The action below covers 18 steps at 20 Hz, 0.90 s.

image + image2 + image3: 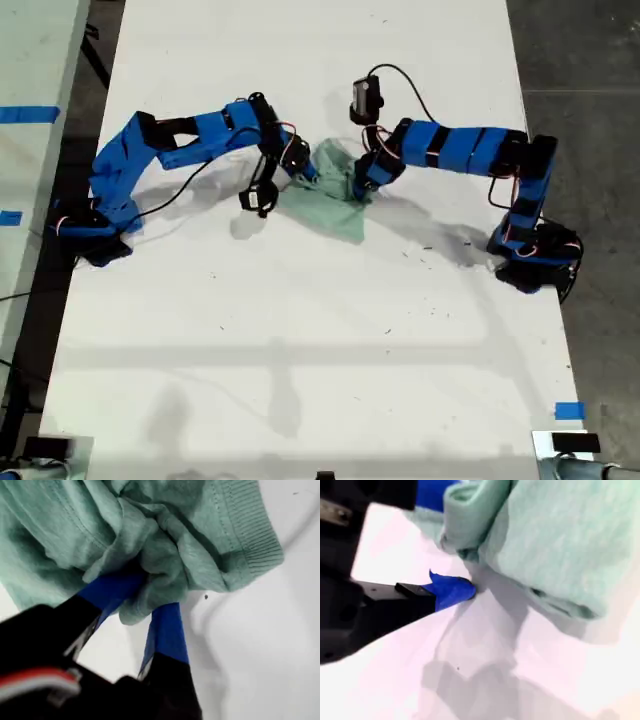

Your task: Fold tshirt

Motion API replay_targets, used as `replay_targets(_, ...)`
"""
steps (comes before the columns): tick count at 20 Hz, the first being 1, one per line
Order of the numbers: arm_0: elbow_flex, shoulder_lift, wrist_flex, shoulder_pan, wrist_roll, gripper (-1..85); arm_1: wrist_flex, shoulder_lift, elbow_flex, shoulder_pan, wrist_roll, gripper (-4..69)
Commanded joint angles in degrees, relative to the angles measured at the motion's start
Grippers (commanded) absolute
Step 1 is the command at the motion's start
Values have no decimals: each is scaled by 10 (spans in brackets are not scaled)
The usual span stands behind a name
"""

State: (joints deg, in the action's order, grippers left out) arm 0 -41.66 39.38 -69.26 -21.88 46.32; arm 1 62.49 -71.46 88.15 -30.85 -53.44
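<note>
Cloth is pinched between the two blue jaws of my first gripper (150,605), which are closed on a bunched bit of the tshirt (335,195). My second gripper (457,580) is seen right beside a rolled edge; whether its jaws are open cannot be told. The tshirt lies crumpled between both arms on the white worktop (320,350). No neat fold is seen yet, so most folding is judged left.

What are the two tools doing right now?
My first gripper: closed on a bunched fold of the tshirt.
My second gripper: at the tshirt's edge; its state cannot be told.
</note>
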Motion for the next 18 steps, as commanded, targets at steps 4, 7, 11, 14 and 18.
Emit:
replay_targets(4,4,179,-101,-19,-11,277,143,-132,-66,21,29,278)
replay_targets(7,-25,323,-178,-4,-30,180,254,-287,-71,39,58,263)
replay_targets(11,-200,503,-238,47,-95,80,286,-535,69,76,142,223)
replay_targets(14,-545,712,-117,122,-182,6,254,-715,234,144,260,140)
replay_targets(18,-981,1034,25,215,-360,1,163,-934,494,251,420,102)
